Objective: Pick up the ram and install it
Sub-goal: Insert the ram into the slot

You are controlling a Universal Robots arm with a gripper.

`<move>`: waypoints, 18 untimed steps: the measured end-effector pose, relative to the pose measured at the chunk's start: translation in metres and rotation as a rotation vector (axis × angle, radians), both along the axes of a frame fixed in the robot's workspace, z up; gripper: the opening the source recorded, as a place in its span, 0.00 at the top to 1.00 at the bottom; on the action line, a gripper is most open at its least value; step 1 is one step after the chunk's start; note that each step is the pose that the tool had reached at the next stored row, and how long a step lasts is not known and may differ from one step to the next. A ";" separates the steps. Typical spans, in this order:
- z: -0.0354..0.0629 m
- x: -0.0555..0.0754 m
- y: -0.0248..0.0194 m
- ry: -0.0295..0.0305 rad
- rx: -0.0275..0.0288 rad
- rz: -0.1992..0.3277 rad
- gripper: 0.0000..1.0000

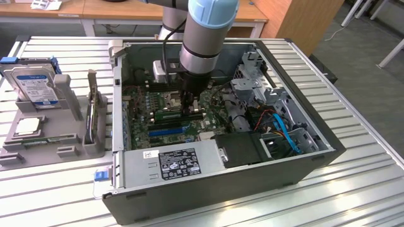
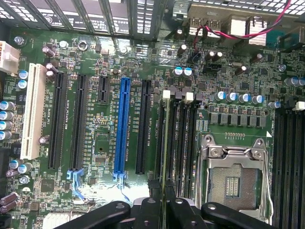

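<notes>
In the exterior view my gripper (image 1: 191,108) reaches down into the open computer case (image 1: 315,156), just above the motherboard (image 1: 142,118). It is shut on the ram (image 1: 171,114), a thin green stick lying level between the fingers. In the wrist view the ram (image 2: 165,143) shows edge-on as a narrow strip running away from my gripper (image 2: 161,212). It lines up over the first of the black memory slots (image 2: 177,138), next to the processor socket (image 2: 233,176). Whether it sits in the slot I cannot tell.
Left of the case, a grey fixture (image 1: 69,127) carries a hard drive (image 1: 35,85) and a silver processor chip (image 1: 28,125). In the case are a power supply (image 1: 170,163), blue cables (image 1: 287,135) and a drive cage (image 1: 252,75). A blue expansion slot (image 2: 124,124) and black ones adjoin the memory slots.
</notes>
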State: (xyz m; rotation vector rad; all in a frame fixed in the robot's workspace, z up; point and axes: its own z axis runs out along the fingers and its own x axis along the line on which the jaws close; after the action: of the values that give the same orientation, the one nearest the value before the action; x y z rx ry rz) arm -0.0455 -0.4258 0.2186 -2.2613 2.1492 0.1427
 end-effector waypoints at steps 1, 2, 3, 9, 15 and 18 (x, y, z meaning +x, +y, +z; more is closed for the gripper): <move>0.0000 0.000 0.0000 0.0001 0.0000 0.000 0.86; 0.0000 0.000 0.0000 0.0000 -0.0001 0.000 0.86; -0.0001 0.000 0.0000 0.0001 -0.0001 0.000 0.86; -0.0006 0.000 0.0000 -0.0002 0.0003 0.000 0.86; -0.0016 0.000 0.0000 -0.0005 -0.0002 0.000 0.86; -0.0023 0.000 0.0000 -0.0007 0.0001 0.000 0.86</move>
State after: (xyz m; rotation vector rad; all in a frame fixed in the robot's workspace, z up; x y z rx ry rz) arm -0.0457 -0.4257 0.2163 -2.2607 2.1491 0.1420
